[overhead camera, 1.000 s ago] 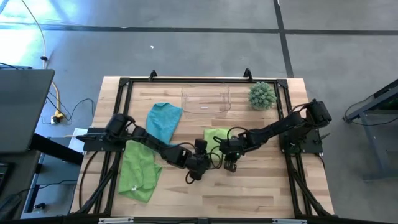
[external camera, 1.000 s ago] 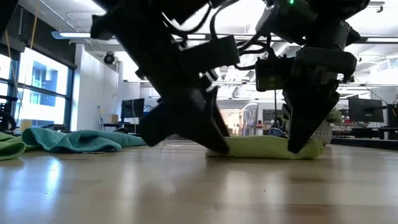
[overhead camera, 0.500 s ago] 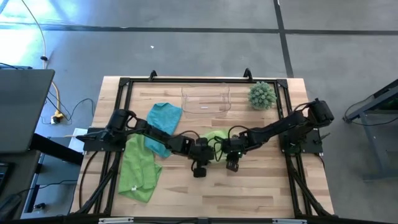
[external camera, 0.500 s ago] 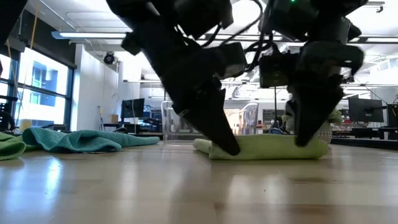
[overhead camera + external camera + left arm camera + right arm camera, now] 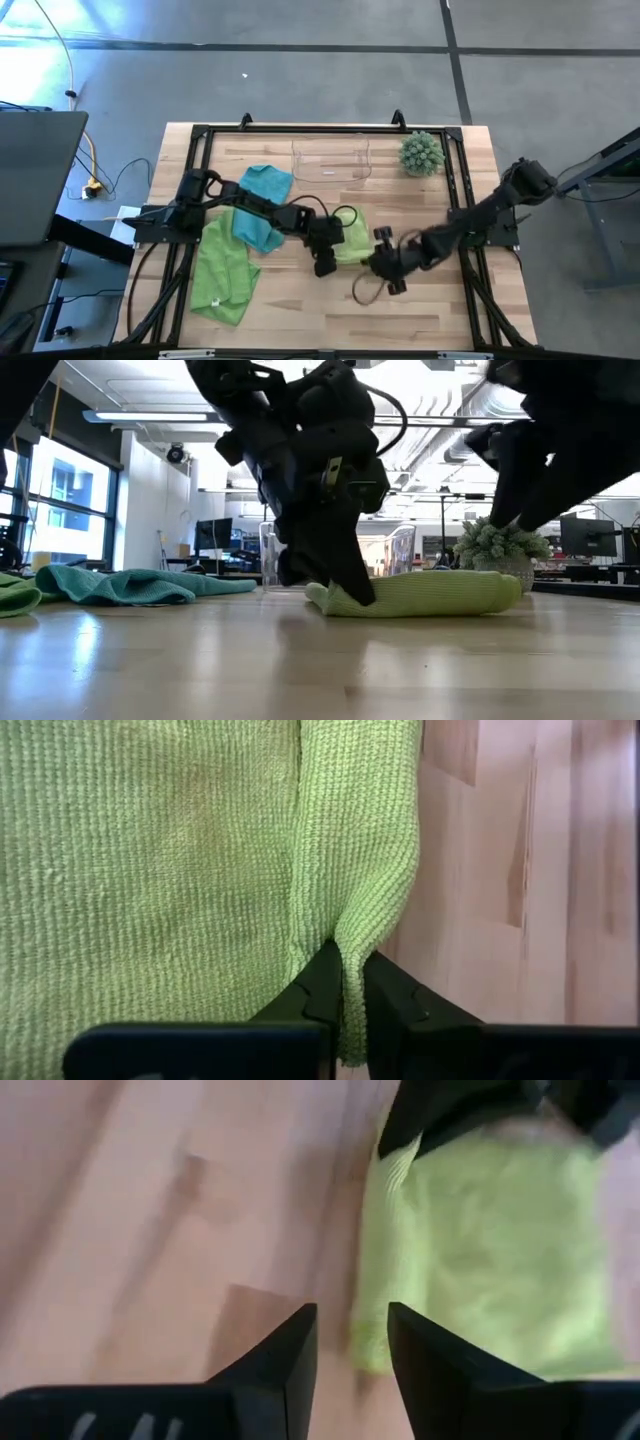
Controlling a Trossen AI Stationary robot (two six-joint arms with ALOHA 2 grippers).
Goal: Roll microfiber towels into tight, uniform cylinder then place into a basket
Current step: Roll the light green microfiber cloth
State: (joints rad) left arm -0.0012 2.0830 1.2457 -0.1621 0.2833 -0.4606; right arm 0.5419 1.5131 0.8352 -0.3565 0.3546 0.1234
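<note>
left gripper [image 5: 343,982] pinching lime towel [image 5: 352,238] corner; right gripper [image 5: 350,1350] apart, empty. soft, light, floppy; grip at edge fold.

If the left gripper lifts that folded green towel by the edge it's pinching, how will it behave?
Probably floppy: the pinched towel edge already bunches limp between the left gripper fingers. Likely light, being thin knit. It may unfold, since the right gripper is clear of it.

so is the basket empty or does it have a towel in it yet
Empty. In the high view the clear basket at the table's far edge shows only bare wood through it; the lime towel the left pincer pinches lies mid-table.
</note>
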